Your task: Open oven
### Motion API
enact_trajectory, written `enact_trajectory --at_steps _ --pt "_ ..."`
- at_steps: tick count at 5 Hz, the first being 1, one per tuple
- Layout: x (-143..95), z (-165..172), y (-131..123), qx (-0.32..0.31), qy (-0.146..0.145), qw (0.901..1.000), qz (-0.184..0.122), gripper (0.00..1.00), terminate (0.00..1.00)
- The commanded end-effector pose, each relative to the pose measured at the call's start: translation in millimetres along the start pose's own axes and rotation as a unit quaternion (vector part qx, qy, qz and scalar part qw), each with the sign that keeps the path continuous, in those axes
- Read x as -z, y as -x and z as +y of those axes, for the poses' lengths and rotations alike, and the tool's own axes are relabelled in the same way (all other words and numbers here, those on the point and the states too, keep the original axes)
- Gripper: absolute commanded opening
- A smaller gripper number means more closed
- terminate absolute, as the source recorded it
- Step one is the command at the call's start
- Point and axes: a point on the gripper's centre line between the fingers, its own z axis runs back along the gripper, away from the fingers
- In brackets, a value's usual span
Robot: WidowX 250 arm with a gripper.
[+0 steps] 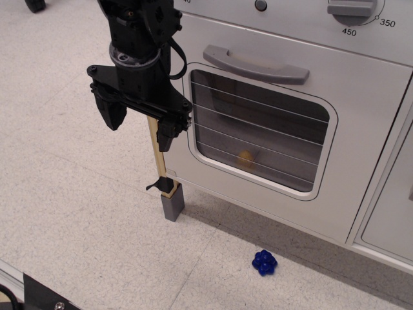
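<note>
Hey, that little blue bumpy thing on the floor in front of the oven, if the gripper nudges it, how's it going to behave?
The blue bumpy thing looks small beside the oven, so it is probably light and would skid on the smooth floor. Its rounded, knobbly shape suggests it may tumble unevenly rather than roll straight. The open gripper hangs well away from it.

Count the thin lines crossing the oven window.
4, stacked down the oven window: one near its top edge, two across the middle, one low by the yellowish thing inside.
</note>
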Motion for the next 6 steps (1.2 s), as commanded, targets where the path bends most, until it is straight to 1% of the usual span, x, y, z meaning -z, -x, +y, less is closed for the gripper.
enact_trajectory --at_steps 1,2,3,4,5,6 --pt "0.0 0.0 0.0 0.000 0.000 1.0000 0.000 1.00 0.00" --pt "-18.8 -12.5 -12.8 -0.138 0.060 0.9887 -0.004 1.00 0.00" --pt "-32.2 -17.4 -39.0 -0.270 0.097 0.9576 -0.027 1.00 0.00" --pt "-35.3 -13.8 -64.3 -0.393 0.109 0.9123 -0.034 1.00 0.00" --pt "-37.3 -11.1 -81.7 -0.508 0.121 0.8511 -0.049 1.00 0.00" --pt "-27.6 -13.5 -92.7 -0.568 0.134 0.8110 -0.035 1.00 0.00"
